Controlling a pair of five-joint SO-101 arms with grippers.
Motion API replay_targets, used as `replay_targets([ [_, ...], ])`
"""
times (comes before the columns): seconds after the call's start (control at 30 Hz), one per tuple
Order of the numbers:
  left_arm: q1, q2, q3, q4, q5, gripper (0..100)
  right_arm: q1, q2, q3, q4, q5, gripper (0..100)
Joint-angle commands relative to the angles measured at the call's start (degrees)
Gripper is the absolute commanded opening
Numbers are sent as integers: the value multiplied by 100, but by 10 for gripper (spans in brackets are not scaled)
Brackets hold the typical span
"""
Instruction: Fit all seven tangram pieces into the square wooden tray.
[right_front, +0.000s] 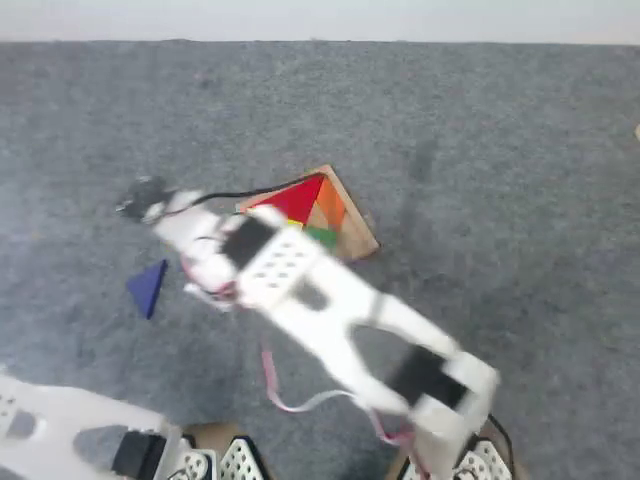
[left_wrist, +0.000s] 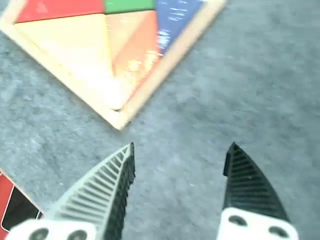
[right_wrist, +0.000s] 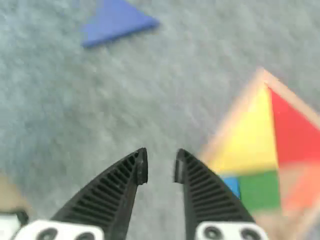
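The square wooden tray (right_front: 356, 240) lies on the grey carpet, turned like a diamond, with red, orange, green, yellow and blue pieces in it. A loose blue triangle (right_front: 148, 288) lies on the carpet to its left. An arm stretches from the lower right base over the tray's left part and hides it; its dark end (right_front: 140, 200) is left of the tray. My left gripper (left_wrist: 181, 146) is wide open over bare carpet just off a corner of another tray (left_wrist: 170, 65). My right gripper (right_wrist: 160, 167) is open by a narrow gap and holds nothing, between the blue triangle (right_wrist: 117, 22) and the tray (right_wrist: 232, 110).
A second white arm (right_front: 70, 425) reaches out of view at the lower left edge. A pink cable (right_front: 275, 385) trails on the carpet below the stretched arm. A red and black object (left_wrist: 12, 205) shows at the edge of the left wrist view.
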Motion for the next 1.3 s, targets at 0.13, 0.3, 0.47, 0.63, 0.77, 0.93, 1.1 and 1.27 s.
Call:
replay_targets([
  [0.13,-448,1723,-3213,466,-176,280,-567,2026,-3095,40,123,133],
  [0.3,-686,1749,-3204,457,-185,280,-681,2862,-4413,13,123,134],
  [0.47,-853,1451,-3169,466,-176,280,-998,3688,-5327,31,123,134],
  [0.63,-1116,1029,-3169,466,-167,281,-1130,4277,-5758,488,176,140],
  [0.77,-1160,870,-3169,466,-167,281,-1121,4409,-6075,927,44,215],
  [0.93,-1160,888,-3160,466,-167,281,-1103,4462,-6207,567,-1327,240],
  [1.1,-1266,879,-3160,466,-176,281,-1112,4611,-6163,-198,-1626,238],
  [1.27,-1407,879,-3160,466,-202,281,-980,5042,-6163,-673,-1618,238],
])
